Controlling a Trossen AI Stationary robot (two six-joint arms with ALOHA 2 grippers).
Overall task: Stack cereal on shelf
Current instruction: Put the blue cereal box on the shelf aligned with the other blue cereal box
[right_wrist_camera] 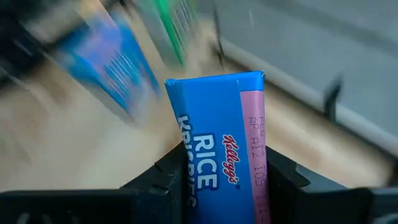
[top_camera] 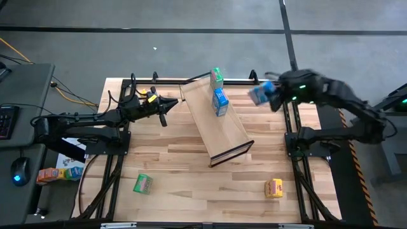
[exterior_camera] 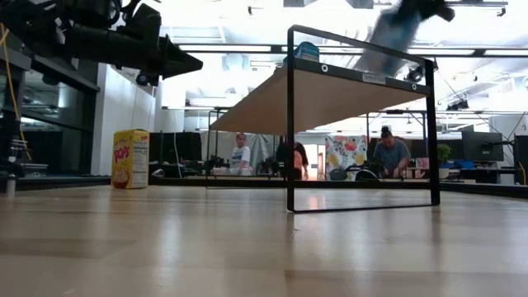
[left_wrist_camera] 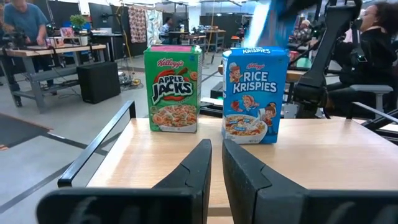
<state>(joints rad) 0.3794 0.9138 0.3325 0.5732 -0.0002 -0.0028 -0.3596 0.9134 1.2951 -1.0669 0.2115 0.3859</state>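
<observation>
Right claw (right_wrist_camera: pixel 217 180) clamped on blue Rice Krispies box (right_wrist_camera: pixel 221 143), pink side panel; left claw (left_wrist_camera: pixel 216 163) together.

The shelf (top_camera: pixel 219 127) lies slantwise across the middle of the table (top_camera: pixel 191 178), its framed end toward the near edge and its other end at the far edge. Two cereal boxes stand on its far half, the Apple Jacks box (top_camera: pixel 217 78) behind the Rice Krispies box (top_camera: pixel 220 102), close together. A third box (top_camera: pixel 259 95) sits between the fingers of the right gripper (top_camera: pixel 270 97), above the table just right of the shelf. The left gripper (top_camera: pixel 166 105) hangs left of the shelf, facing the two standing boxes. Near the front edge, one box (top_camera: pixel 142 184) lies at the left and another (top_camera: pixel 274 187) at the right, well apart.
</observation>
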